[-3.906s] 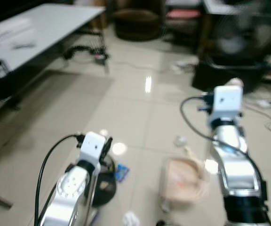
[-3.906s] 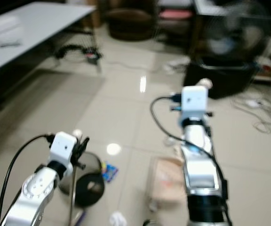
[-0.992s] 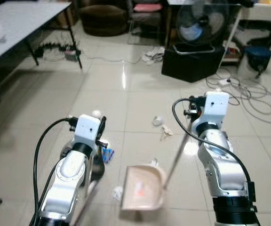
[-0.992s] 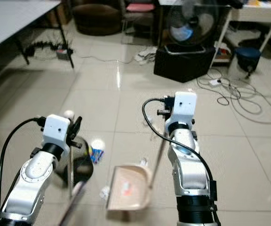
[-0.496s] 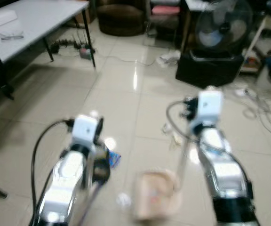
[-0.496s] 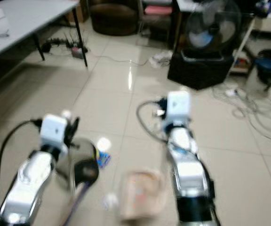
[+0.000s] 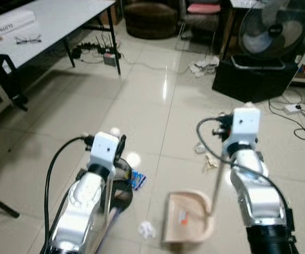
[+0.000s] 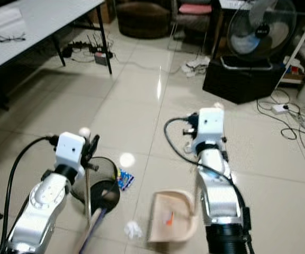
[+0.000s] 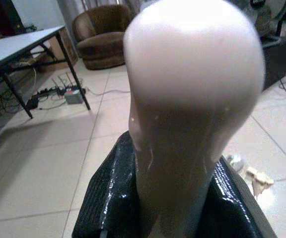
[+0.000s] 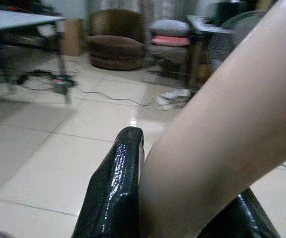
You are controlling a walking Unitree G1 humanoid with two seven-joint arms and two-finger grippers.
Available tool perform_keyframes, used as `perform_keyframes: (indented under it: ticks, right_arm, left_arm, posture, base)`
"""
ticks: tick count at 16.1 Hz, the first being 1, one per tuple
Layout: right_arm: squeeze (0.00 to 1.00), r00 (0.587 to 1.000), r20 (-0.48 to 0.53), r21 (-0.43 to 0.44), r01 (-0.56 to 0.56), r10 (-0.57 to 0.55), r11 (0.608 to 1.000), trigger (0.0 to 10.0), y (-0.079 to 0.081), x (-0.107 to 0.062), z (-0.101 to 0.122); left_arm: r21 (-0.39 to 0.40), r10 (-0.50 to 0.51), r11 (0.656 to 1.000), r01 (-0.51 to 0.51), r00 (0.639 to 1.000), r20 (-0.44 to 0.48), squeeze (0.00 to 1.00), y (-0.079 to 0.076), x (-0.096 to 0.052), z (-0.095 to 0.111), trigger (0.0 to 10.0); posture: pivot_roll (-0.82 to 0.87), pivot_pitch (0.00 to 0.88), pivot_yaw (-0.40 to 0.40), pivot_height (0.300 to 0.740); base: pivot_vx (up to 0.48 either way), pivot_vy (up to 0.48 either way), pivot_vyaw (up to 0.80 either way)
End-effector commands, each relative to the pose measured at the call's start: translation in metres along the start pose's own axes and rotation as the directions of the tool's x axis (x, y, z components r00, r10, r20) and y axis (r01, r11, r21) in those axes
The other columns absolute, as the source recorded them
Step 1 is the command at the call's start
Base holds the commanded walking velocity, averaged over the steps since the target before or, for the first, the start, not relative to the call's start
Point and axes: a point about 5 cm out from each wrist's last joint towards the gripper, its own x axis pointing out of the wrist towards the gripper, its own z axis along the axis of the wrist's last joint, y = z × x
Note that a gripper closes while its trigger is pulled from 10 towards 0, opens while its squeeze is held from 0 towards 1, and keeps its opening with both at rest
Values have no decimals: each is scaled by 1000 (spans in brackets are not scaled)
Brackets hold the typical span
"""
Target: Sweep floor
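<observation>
My left gripper (image 7: 118, 151) is shut on a pale broom handle (image 9: 192, 114) whose round top sticks up above the fingers (image 9: 108, 198). The stick (image 8: 90, 211) runs down toward the floor at my lower left. My right gripper (image 7: 227, 142) is shut on the dustpan's long handle (image 10: 222, 129). The beige dustpan (image 7: 187, 225) rests on the tiles between the arms, with a small red scrap (image 7: 183, 216) inside. A crumpled white paper (image 7: 146, 228) lies just left of the pan. A blue wrapper (image 7: 137, 180) lies beside the left arm, and pale scraps (image 7: 207, 157) lie ahead of the pan.
A black mesh bin (image 8: 100, 172) with a dark round bottom (image 8: 105, 197) stands under my left arm. A white table (image 7: 52, 21) is at the far left, a power strip (image 7: 109, 57) beyond it. A fan (image 7: 271, 26) on a black box (image 7: 253, 79), cables (image 7: 301, 114) and a brown armchair (image 7: 150, 18) line the back.
The whole view has swung and sharpened after a blurred moment, so the camera moved. Both grippers keep their hold. The dustpan and the crumpled paper lie much as before relative to my arms.
</observation>
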Motion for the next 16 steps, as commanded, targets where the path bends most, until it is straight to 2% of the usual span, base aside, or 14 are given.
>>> perform_keyframes:
  ticks: [1, 3, 6, 7, 8, 9, 12, 13, 16]
  right_arm:
    - [0, 999, 34, -4, -11, 12, 1000, 10000, -1, 1, 4]
    - [0, 999, 39, -61, -18, 21, 998, 10000, -4, 4, -3]
    - [0, 997, 71, -94, -28, 35, 995, 10000, -2, 11, -3]
    - [0, 995, 85, -105, -41, 50, 994, 10000, 0, 13, -3]
    - [0, 993, 92, -127, -61, 73, 990, 10000, 5, 17, -4]
    - [0, 992, 95, -138, -69, 82, 988, 10000, 6, 17, -4]
    - [0, 984, 116, -190, -108, 132, 976, 10000, 15, 19, -7]
    - [0, 979, 138, -218, -119, 151, 969, 10000, 20, 24, -4]
    - [0, 973, 163, -222, -127, 166, 967, 10000, 28, 32, 0]
  left_arm:
    - [19, -12, 1000, 12, 1000, 2, 0, -2, -1, 0, 10000]
    - [21, -18, 1000, 18, 1000, -19, 0, -6, -5, -7, 10000]
    - [47, -7, 999, 8, 1000, -23, 0, -9, -6, -16, 10000]
    - [72, 36, 997, -35, 999, -19, 0, -7, -7, -20, 10000]
    - [96, 142, 985, -145, 989, 41, 0, 0, -6, -21, 10000]
    - [111, 180, 976, -186, 982, 64, 0, 3, -7, -21, 10000]
    - [28, 306, 951, -309, 948, 88, 0, 16, -11, -24, 10000]
    - [3, 311, 949, -314, 941, 131, 0, 19, -11, -20, 10000]
    - [-10, 301, 952, -305, 935, 186, 0, 18, -7, -15, 10000]
  posture:
    - [-53, 34, 55, 740]
    - [-44, 60, 57, 740]
    - [-52, 88, 60, 740]
    - [-57, 104, 57, 740]
    - [-58, 142, 42, 740]
    - [-58, 169, 35, 740]
    - [-74, 233, 33, 740]
    - [-76, 271, 31, 740]
    - [-70, 320, 15, 740]
  base:
    - [0, 0, 0]
    - [0, 0, 0]
    - [0, 0, 0]
    - [0, 0, 0]
    - [0, 0, 0]
    - [0, 0, 0]
    - [0, 0, 0]
    - [0, 0, 0]
    - [0, 0, 0]
